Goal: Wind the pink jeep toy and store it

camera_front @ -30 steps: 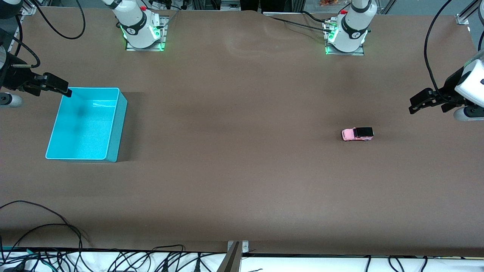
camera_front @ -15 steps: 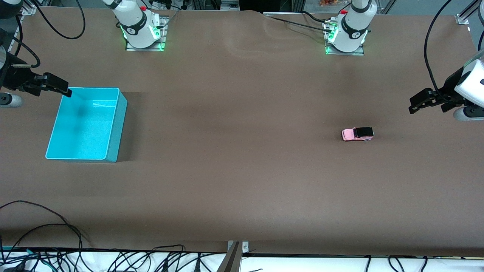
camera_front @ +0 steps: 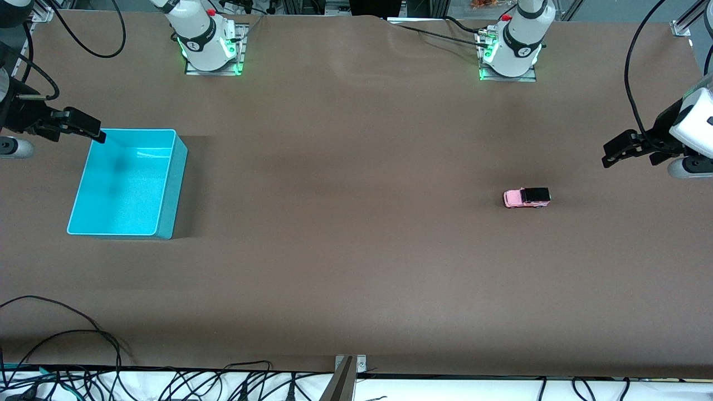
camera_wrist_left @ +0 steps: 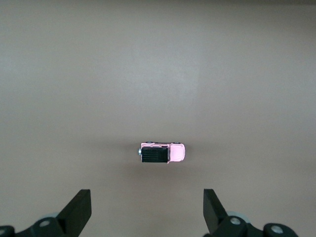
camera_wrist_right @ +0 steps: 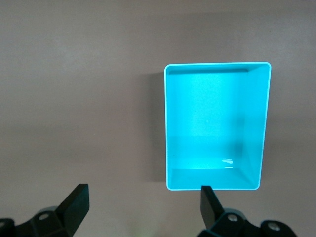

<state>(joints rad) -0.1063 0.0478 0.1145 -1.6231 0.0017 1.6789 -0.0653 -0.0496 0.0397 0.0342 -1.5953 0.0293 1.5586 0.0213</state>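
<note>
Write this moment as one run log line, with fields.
stage: not started | small pink toy jeep: on table, untouched | cyan plastic bin: empty | left gripper: open, waiting | right gripper: open, over bin corner

pink jeep toy (camera_front: 526, 197): glossy plastic | bin (camera_front: 167, 184): smooth plastic | table (camera_front: 356, 250): matt

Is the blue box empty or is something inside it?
Empty. The box shows only its bare blue floor, and the jeep sits out on the table.

No readable text, labels, brand names, numbers or signs anywhere. Small round dark marks on both robot bases (camera_front: 207, 43), too small to make out.
</note>
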